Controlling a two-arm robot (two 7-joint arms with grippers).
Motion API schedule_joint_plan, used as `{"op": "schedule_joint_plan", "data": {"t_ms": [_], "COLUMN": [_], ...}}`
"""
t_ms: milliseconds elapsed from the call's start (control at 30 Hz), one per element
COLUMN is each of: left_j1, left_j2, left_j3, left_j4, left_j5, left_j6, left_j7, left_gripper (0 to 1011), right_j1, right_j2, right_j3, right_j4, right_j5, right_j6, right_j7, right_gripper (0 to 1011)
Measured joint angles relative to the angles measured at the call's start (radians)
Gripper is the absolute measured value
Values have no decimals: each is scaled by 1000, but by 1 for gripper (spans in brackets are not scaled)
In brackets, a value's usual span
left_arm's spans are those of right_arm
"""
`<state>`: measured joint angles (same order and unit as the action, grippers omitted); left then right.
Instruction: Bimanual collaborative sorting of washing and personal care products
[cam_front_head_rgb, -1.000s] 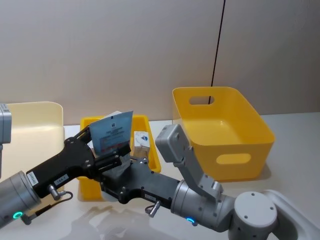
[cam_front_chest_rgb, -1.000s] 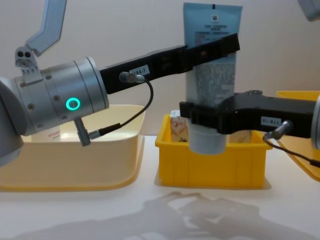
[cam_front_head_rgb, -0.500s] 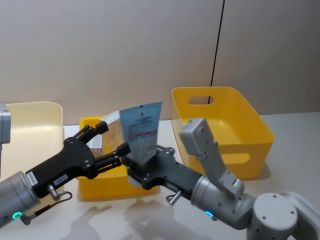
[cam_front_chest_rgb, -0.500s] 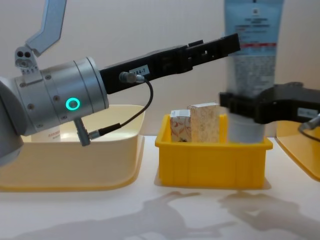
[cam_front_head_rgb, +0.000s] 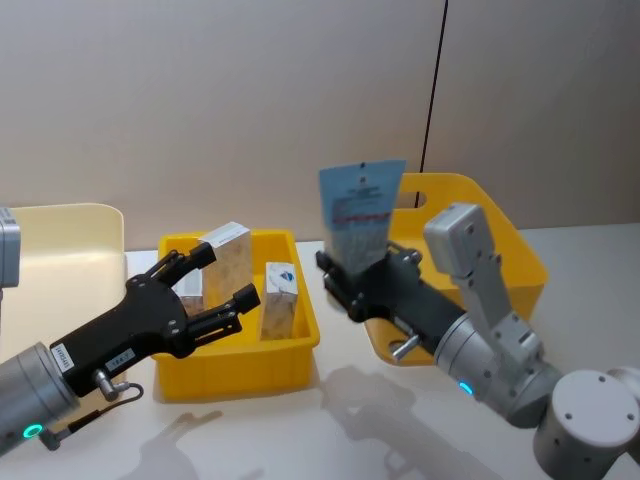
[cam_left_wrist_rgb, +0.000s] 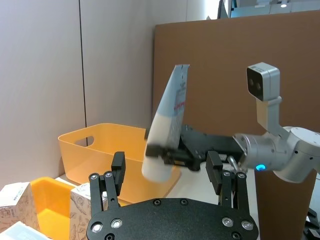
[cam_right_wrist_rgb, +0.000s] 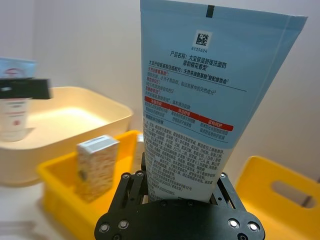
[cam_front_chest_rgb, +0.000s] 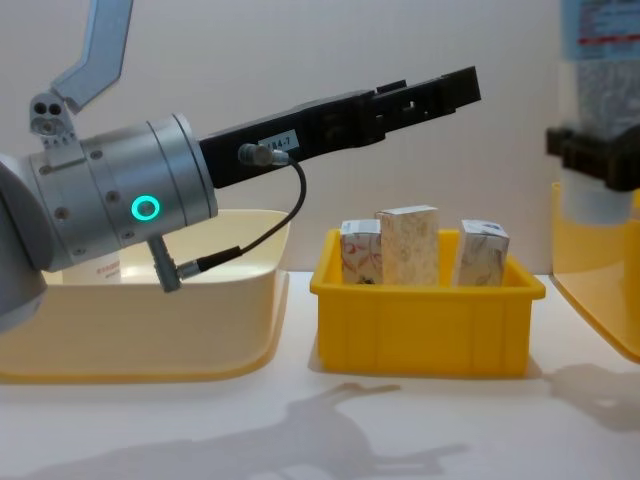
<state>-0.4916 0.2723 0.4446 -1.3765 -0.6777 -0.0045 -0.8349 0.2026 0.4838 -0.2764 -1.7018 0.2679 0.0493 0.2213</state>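
My right gripper (cam_front_head_rgb: 352, 272) is shut on the lower end of a pale-blue squeeze tube (cam_front_head_rgb: 360, 208), which it holds upright above the near left rim of the large yellow bin (cam_front_head_rgb: 500, 235). The tube (cam_right_wrist_rgb: 197, 110) has a red band among its printed text. My left gripper (cam_front_head_rgb: 228, 275) hangs open with nothing in it over the small yellow bin (cam_front_head_rgb: 240, 355). Three white cartons (cam_front_chest_rgb: 408, 245) with brown patterns stand in that small yellow bin (cam_front_chest_rgb: 420, 320). In the chest view the tube (cam_front_chest_rgb: 600, 120) is at the right edge, and the left gripper (cam_front_chest_rgb: 460, 90) reaches in above the cartons.
A wide cream bin (cam_front_head_rgb: 60, 250) sits at the far left, and another tube (cam_right_wrist_rgb: 14, 107) stands in it. A pale grey wall runs behind the table. White tabletop lies in front of the bins.
The left gripper let go of the tube's top and stayed where it was. The right gripper carried the tube right, from over the small bin to the large bin's rim, uncovering a carton.
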Motion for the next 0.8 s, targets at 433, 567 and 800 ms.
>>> {"op": "schedule_joint_plan", "data": {"t_ms": [433, 567, 800], "left_j1": [0, 0, 0], "left_j2": [0, 0, 0], "left_j3": [0, 0, 0], "left_j4": [0, 0, 0], "left_j5": [0, 0, 0], "left_j6": [0, 0, 0], "left_j7": [0, 0, 0], "left_gripper": [1003, 1003, 1003], "right_j1": [72, 99, 124], "right_j2": [-10, -18, -33], "right_j3": [70, 86, 109], "right_j4": [88, 121, 161], "right_j5": [-92, -120, -163], "right_j6": [-113, -130, -115], "right_j7": [-103, -136, -194], "right_gripper": [466, 466, 466]}}
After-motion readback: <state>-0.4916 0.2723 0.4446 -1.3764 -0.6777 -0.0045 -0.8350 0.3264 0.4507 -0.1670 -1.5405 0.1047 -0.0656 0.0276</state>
